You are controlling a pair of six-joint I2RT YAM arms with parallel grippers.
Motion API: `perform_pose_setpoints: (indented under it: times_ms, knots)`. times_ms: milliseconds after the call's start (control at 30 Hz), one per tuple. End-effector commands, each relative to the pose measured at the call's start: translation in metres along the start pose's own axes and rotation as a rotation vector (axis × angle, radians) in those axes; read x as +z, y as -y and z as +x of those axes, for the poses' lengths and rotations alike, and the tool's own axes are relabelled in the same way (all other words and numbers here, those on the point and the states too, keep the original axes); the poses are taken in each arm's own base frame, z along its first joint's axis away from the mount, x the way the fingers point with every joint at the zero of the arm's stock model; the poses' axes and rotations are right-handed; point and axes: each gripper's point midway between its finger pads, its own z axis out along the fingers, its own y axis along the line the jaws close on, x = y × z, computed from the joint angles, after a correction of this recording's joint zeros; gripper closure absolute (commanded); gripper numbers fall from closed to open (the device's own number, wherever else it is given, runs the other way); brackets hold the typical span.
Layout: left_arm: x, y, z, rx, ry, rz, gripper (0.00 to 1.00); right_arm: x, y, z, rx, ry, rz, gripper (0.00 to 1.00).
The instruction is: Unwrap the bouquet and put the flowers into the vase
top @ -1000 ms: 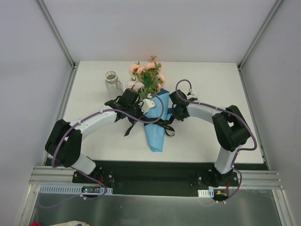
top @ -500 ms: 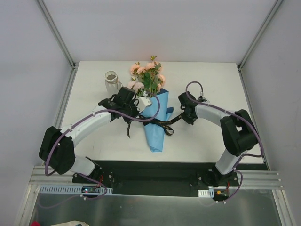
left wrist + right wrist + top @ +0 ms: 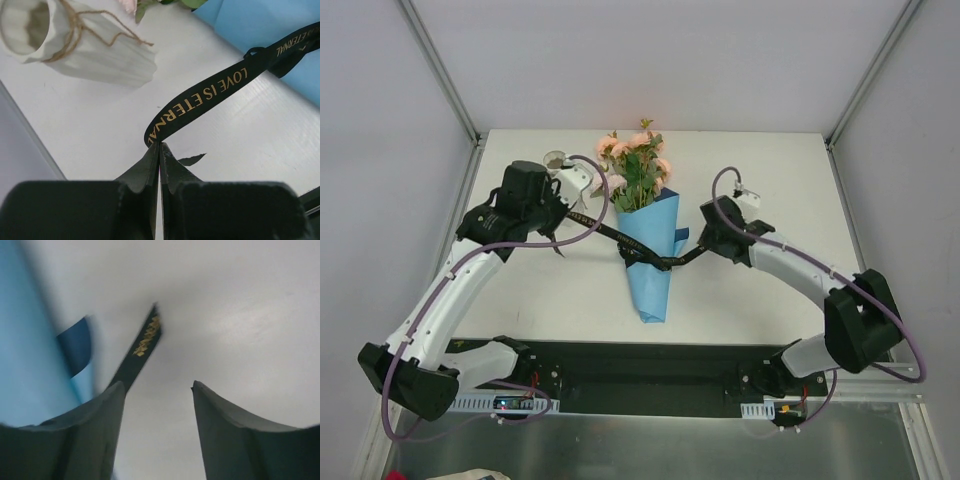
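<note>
Our left hand [image 3: 159, 147] is clenched on the black ribbon [image 3: 220, 87]. The fingers press flat together with the ribbon's end pinched at their tips. From there the ribbon, printed in gold with "LOVE IS ETERNAL", runs taut above the white surface [image 3: 770, 170] toward the bouquet [image 3: 647, 255].

The bouquet lies on the surface between the two arms. Its blue paper [image 3: 650, 285] cone points toward the arm bases, and the flowers [image 3: 635, 165] spread out at the far end. They are peach-pink roses with green leaves, and they remain inside the cone. The ribbon crosses the cone about halfway along and carries on to the other side, reaching our right hand [image 3: 157, 387].

That hand is released. Its fingers stand apart with only bare surface between them. In its blurred wrist view, a stretch of ribbon lies just past the tip of the finger nearer the blue paper. We cannot tell whether the ribbon touches that finger.

The vase [image 3: 75, 40] stands at the far left of the surface, just beside the left arm and near the roses. It is whitish and ribbed, with twine [image 3: 80, 27] tied around its neck and nothing in its mouth.
</note>
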Motion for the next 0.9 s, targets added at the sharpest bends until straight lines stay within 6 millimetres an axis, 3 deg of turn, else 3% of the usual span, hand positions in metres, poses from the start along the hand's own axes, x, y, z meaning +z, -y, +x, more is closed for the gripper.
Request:
perform_pose_setpoints:
  times_ms: [0,67,133,233,367,533,700,733,867]
  knots:
    - [-0.026,-0.036,0.021,-0.043,-0.104,-0.186,1.00,-0.043,-0.066,0.006,-0.184,0.095,-0.373,0.31]
    - [-0.034,-0.051,0.027,-0.062,-0.125,-0.249,1.00,-0.053,-0.076,0.026,-0.281,0.076,-0.466,0.19]
    - [-0.046,-0.077,0.036,-0.092,-0.156,-0.353,1.00,-0.063,-0.088,0.037,-0.334,0.072,-0.552,0.17]
    - [-0.062,-0.096,0.041,-0.112,-0.161,-0.419,1.00,-0.066,-0.088,0.050,-0.433,0.085,-0.588,0.15]
    - [-0.072,-0.098,0.051,-0.107,-0.170,-0.452,1.00,-0.065,-0.088,0.065,-0.554,0.077,-0.608,0.14]
    - [-0.064,-0.092,0.074,-0.106,-0.234,-0.447,1.00,-0.067,-0.087,0.086,-0.598,0.027,-0.680,0.14]
    - [-0.056,-0.095,0.104,-0.119,-0.325,-0.469,1.00,-0.088,-0.098,0.103,-0.556,-0.032,-0.829,0.16]
    - [-0.053,-0.094,0.109,-0.120,-0.335,-0.466,0.99,-0.099,-0.101,0.115,-0.579,-0.060,-0.877,0.16]
    - [-0.046,-0.089,0.121,-0.131,-0.352,-0.444,0.99,-0.112,-0.109,0.125,-0.665,-0.034,-0.913,0.16]
